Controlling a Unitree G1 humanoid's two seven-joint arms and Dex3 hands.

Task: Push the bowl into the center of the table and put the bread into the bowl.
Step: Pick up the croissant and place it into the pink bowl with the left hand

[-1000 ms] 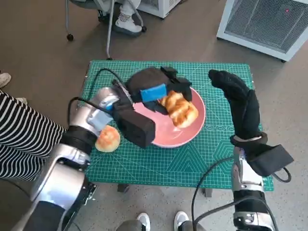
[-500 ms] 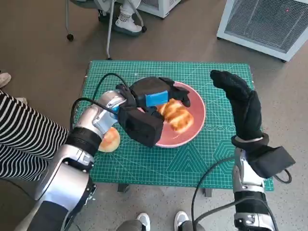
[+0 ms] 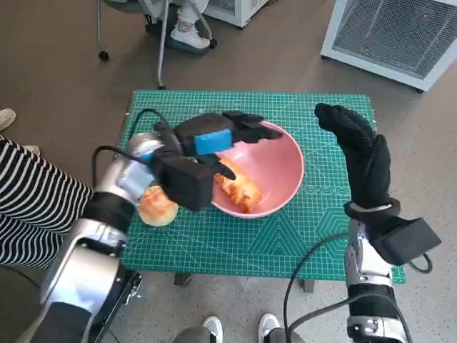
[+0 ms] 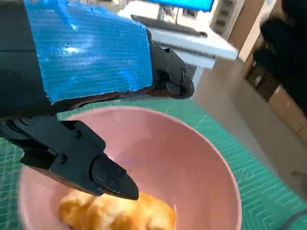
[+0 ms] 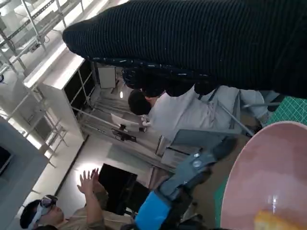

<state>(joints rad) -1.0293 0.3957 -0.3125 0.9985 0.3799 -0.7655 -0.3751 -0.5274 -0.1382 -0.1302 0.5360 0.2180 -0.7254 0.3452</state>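
The pink bowl [image 3: 275, 168] stands near the middle of the green mat [image 3: 321, 214]. A golden elongated bread [image 3: 238, 188] lies inside it at the near-left side, also seen in the left wrist view [image 4: 115, 213]. My left hand [image 3: 213, 141] hovers over the bowl's left rim with fingers [image 4: 168, 81] spread and nothing in them; its thumb sits just above the bread. A round bun [image 3: 157, 206] lies on the mat left of the bowl, beside my left forearm. My right hand [image 3: 357, 146] is raised to the right of the bowl, fingers apart, touching nothing.
A person in striped clothing [image 3: 28, 200] sits close at the table's left. Shoes [image 3: 214, 329] show at the near edge, and a chair with feet [image 3: 186, 32] at the far side. A white grilled unit [image 3: 400, 36] stands far right. Other people [image 5: 158, 110] show in the right wrist view.
My left hand has opened and let go of the bread. The bread now lies lower, at the bowl's near-left side. The right hand has hardly moved.
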